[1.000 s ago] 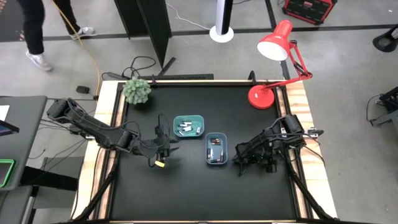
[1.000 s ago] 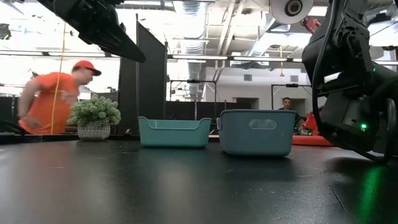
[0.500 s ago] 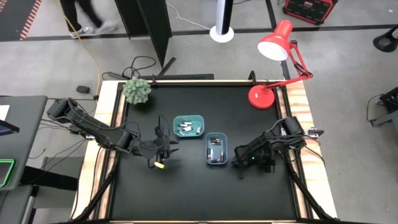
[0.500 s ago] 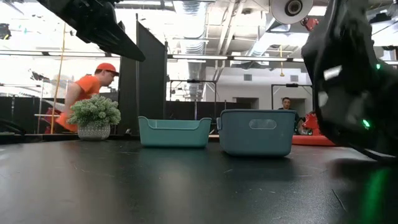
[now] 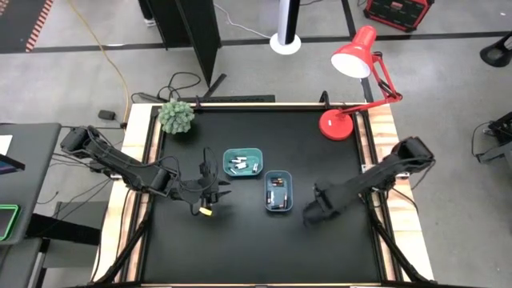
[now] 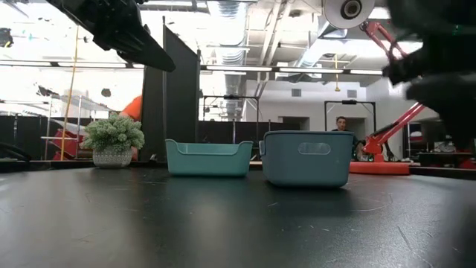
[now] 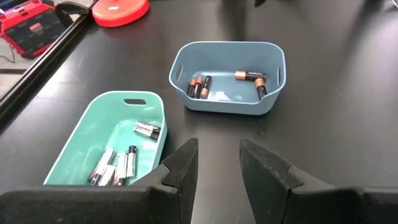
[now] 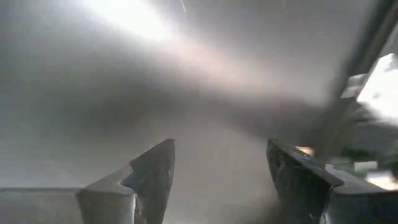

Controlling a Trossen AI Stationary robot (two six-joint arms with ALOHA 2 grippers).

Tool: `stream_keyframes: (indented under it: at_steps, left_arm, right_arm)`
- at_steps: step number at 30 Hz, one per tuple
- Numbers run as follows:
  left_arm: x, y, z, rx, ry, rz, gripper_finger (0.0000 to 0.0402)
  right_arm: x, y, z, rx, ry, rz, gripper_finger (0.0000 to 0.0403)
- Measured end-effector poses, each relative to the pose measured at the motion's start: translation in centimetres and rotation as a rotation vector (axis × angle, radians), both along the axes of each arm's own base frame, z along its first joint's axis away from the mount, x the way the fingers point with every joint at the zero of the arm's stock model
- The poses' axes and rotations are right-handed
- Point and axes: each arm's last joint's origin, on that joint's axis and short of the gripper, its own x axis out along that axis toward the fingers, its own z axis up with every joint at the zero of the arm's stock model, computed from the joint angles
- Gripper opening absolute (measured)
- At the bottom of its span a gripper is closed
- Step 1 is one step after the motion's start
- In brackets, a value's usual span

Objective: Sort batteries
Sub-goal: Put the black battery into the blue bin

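Note:
The teal tray (image 5: 242, 162) (image 7: 106, 146) holds several white and silver batteries (image 7: 118, 165). The blue tray (image 5: 278, 191) (image 7: 228, 78) holds several dark batteries with copper ends (image 7: 199, 87). Both trays stand on the black table, and the batteries lie flat on the tray floors. My left gripper (image 5: 218, 186) (image 7: 217, 165) hovers open to the left of the trays, with nothing between its fingers. My right gripper (image 5: 310, 211) (image 8: 217, 180) is open and empty, to the right of the blue tray. Its wrist view is blurred.
A red desk lamp (image 5: 352, 58) stands at the table's far right corner, its base (image 7: 121, 9) beyond the trays. A small potted plant (image 5: 176, 118) (image 6: 112, 141) sits at the far left corner. Bare black tabletop (image 5: 256, 248) lies toward the near edge.
My right arm has unfolded fast: its elbow has swung out toward the table's right edge and its bulk has risen in the low view, while its gripper stays beside the blue tray. A person has walked behind the table. My left arm has kept still.

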Motion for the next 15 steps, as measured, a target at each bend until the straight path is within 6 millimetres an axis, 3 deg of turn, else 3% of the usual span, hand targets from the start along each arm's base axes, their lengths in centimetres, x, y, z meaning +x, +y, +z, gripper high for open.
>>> stream_keyframes:
  at_steps: [5, 9, 15]
  left_arm:
    - [0.1, 0.0, 0.2, 0.049, -0.010, -0.030, 0.0112]
    - [0.7, 0.2, 1.0, 0.120, -0.074, -0.065, 0.0112]
    - [1.3, 0.5, 2.2, 0.232, -0.170, -0.098, 0.0112]
  right_arm:
    - [-0.7, 3.0, -0.6, -0.214, -0.293, -0.289, 0.0270]
    - [-1.0, 4.4, -3.1, -0.278, -0.211, -0.424, 0.0270]
    - [1.6, 4.4, -6.7, -0.342, -0.060, -0.509, 0.0270]
